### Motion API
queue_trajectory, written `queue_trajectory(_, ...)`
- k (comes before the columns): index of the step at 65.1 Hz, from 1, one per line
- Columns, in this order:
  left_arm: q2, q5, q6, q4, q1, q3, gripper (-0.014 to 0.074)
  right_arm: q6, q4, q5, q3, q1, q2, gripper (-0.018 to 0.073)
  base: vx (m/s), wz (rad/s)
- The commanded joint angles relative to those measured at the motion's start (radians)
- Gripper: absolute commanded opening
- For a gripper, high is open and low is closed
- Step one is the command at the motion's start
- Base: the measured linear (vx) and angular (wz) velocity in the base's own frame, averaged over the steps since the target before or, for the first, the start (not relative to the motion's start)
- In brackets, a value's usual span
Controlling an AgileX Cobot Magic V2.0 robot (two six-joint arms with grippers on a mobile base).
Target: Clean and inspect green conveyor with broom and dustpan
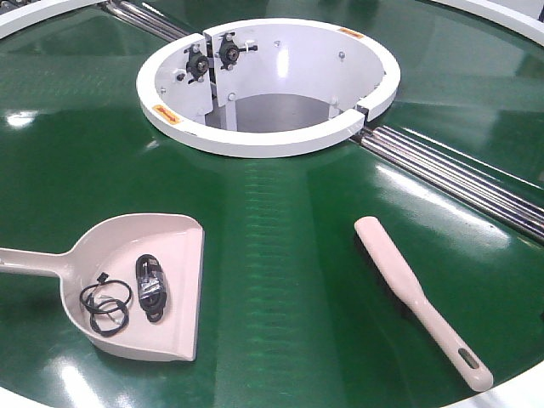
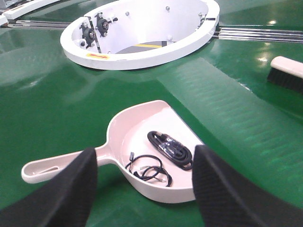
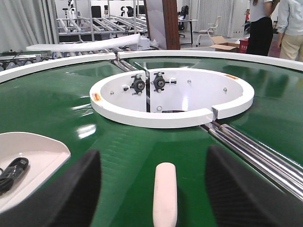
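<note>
open belt (image 1: 280, 255) between dustpan (image 1: 170, 246), broom (image 1: 408, 280)

The green conveyor (image 1: 280, 280) is a glossy dark-green belt with a white ring opening (image 1: 268, 85) at 12 o'clock and steel rollers (image 1: 459, 174) running toward 3 o'clock. On the belt lie 2 things, well apart: the dustpan (image 1: 127, 280) at 8 o'clock, its handle pointing to 9 o'clock, and the broom (image 1: 421, 297) at 4 o'clock, lying diagonally with its slotted handle end near the belt's edge.
</note>
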Motion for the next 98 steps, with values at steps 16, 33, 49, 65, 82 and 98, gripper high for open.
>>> queue_trajectory(16, -0.004, -0.09, 0.0, -0.024, -0.006, -0.009, -0.0009, -0.014, 0.001, -0.08, -0.026, -0.003, 0.011, -0.001, 0.0, 0.0)
queue_trajectory(33, -0.004, -0.079, -0.001, -0.023, -0.006, -0.009, -0.0008, -0.014, 0.001, -0.076, -0.026, -0.003, 0.011, -0.0008, 0.0, 0.0)
queue_trajectory(49, -0.004, -0.079, -0.001, -0.023, -0.006, -0.009, -0.0008, -0.014, 0.001, -0.076, -0.026, -0.003, 0.011, -0.0008, 0.0, 0.0)
queue_trajectory(65, -0.004, -0.101, -0.001, -0.021, -0.006, 0.014, -0.0008, -0.014, 0.001, -0.076, -0.026, -0.003, 0.011, -0.0008, 0.0, 0.0)
queue_trajectory(82, -0.151, -0.309, 0.008, 0.033, 0.0, 0.291, -0.0008, -0.014, 0.001, -0.076, -0.026, -0.003, 0.011, -0.0008, 0.0, 0.0)
queue_trajectory(98, -0.272, -0.78, 0.005, 0.038, 0.058, 0.546, -0.0008, -0.014, 0.001, -0.075, -0.026, -0.003, 0.011, -0.0008, 0.0, 0.0)
